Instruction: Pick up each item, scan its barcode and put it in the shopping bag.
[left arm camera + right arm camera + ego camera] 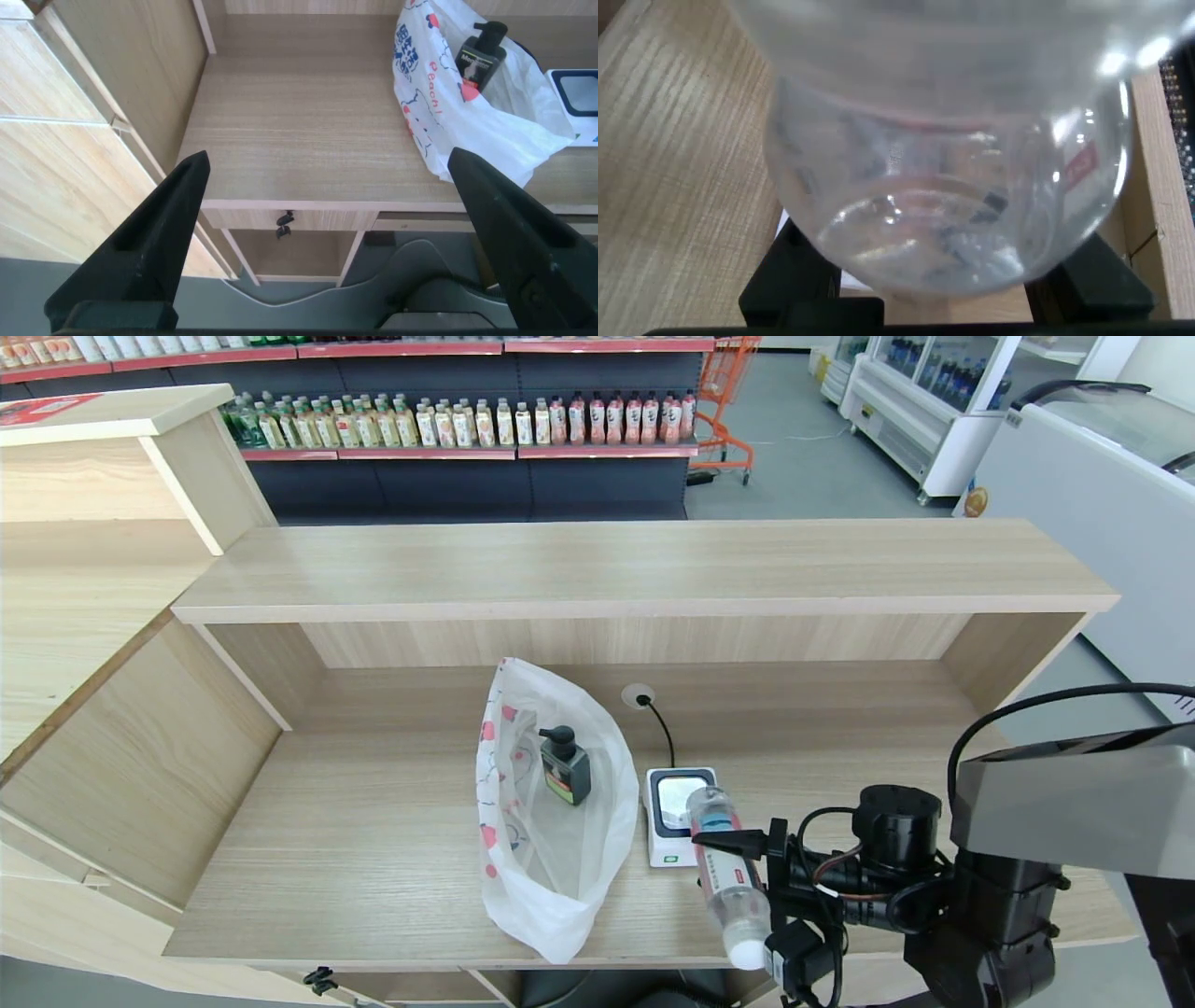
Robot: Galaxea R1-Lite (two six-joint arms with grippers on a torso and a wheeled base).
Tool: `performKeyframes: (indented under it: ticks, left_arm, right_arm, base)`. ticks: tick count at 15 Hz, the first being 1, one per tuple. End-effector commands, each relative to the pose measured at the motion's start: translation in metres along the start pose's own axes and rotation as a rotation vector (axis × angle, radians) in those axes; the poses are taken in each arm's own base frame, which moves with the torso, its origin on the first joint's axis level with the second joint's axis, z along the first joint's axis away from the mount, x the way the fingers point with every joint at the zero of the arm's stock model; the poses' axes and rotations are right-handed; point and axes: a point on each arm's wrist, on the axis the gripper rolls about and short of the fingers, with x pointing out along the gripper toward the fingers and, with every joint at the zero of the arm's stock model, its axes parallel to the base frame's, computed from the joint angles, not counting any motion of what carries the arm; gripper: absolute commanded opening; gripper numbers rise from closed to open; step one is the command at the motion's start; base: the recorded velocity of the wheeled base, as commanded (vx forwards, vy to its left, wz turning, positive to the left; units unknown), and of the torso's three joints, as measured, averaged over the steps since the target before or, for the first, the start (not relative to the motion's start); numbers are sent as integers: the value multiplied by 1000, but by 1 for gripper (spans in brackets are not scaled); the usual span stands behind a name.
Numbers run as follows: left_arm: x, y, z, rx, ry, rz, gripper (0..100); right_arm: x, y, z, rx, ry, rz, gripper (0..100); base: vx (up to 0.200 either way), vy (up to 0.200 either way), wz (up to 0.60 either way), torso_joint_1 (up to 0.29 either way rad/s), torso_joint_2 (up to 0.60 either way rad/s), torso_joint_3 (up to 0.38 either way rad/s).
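Right gripper (752,887) clamping bottle (715,817) level by scanner (667,795), left gripper (329,168) spread wide.

Printed lettering on shopping bag (420,93), label on bottle (722,875), unreadable

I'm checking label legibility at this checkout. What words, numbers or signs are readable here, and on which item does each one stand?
No text reads with certainty.
shopping bag: blue and red print, too blurred to quote.
pump bottle inside the bag: label too small.
clear bottle held in the right gripper: red label, too small.
shelf bottles behind the counter: labels too small.
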Motion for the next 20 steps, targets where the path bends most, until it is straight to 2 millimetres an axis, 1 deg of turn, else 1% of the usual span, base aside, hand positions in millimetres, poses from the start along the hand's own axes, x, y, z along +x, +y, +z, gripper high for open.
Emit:
performKeyframes:
  ticks: [1,3,6,8,10,11,12,14,15,16,17,18,19,20]
  left_arm:
    - [0,0,0,0,0,0,100]
    - [0,0,0,0,0,0,100]
    - [0,0,0,0,0,0,100]
    - [0,0,0,0,0,0,100]
    - [0,0,0,0,0,0,100]
    - [0,0,0,0,0,0,100]
    - [0,0,0,0,0,0,100]
    - [0,0,0,0,0,0,100]
    - [0,0,0,0,0,0,100]
    - [0,0,0,0,0,0,100]
    - [0,0,0,0,0,0,100]
    - [0,0,0,0,0,0,100]
    - [0,0,0,0,0,0,100]
    - [0,0,0,0,0,0,100]
  right_arm:
    - [-26,-20,8,-32,34,-17,0]
    - [-43,-31,17,-46,55,-23,0]
    - [-68,-42,43,-28,57,-12,0]
    - [-95,-46,62,16,84,4,0]
    - [-114,-61,80,68,96,-37,0]
    - [-120,-70,84,105,115,-74,0]
    - [-125,-80,88,161,164,-115,0]
    - [-131,-90,91,247,277,-176,0]
    - [-140,-103,98,309,387,-270,0]
    - [-140,-106,101,335,422,-299,0]
    - [-137,-110,110,420,474,-338,0]
    - [-138,-115,119,558,551,-412,0]
    - [-138,-115,122,635,574,-436,0]
    - [-136,-115,123,757,563,-469,0]
  base:
    - [0,0,0,0,0,0]
    - [0,0,0,0,0,0]
    - [0,0,0,0,0,0]
    - [0,0,0,0,0,0]
    - [0,0,0,0,0,0]
    - [0,0,0,0,0,0]
    - [0,0,0,0,0,0]
    - [0,0,0,0,0,0]
    - [0,0,0,0,0,0]
    - [0,0,0,0,0,0]
    - [0,0,0,0,0,0]
    - [0,0,0,0,0,0]
    - [0,0,0,0,0,0]
    - [0,0,0,0,0,0]
